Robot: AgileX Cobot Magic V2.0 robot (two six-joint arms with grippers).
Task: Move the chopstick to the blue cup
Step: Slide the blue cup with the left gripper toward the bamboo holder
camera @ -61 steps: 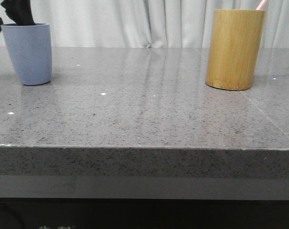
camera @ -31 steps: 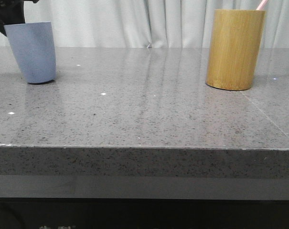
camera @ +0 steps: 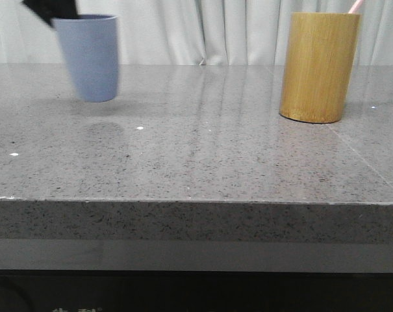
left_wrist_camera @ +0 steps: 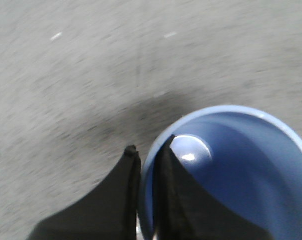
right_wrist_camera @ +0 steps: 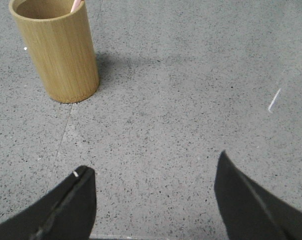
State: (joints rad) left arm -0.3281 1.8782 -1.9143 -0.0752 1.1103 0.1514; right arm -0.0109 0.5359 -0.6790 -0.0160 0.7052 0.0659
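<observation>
We see the left gripper (left_wrist_camera: pixel 147 150) pinching the rim of the blue cup (camera: pixel 89 57), one finger inside, one outside; the cup hangs clear of the table (camera: pixel 196 156), far left. The chopstick (camera: pixel 356 6) stands near-upright in the bamboo holder (camera: pixel 319 67), far right. The right gripper (right_wrist_camera: pixel 153 175), wide open and empty, sits nearer it, so we'd reach with that arm.

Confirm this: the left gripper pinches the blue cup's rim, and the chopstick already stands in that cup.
Not right. The left gripper does pinch the blue cup by its rim, but the chopstick stands in the bamboo cylinder, as the front view shows.
</observation>
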